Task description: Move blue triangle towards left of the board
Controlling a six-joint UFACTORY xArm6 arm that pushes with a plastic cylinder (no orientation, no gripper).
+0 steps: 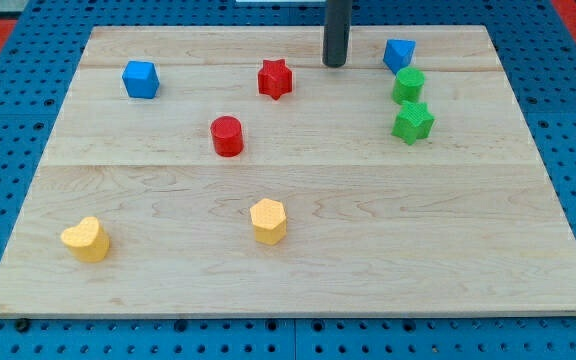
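Rod (336, 30) cropped at view's top

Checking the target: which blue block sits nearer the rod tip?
The blue triangle, at the view's top right beside my tip; the blue cube sits far left.

A single camera looks down at a slant on the wooden counter (308, 290) from beyond its bottom edge, facing toward the far edge at the view's top. It sits near enough that the counter fills almost the whole picture, with only strips of blue pegboard (568, 110) showing around the counter's sides.
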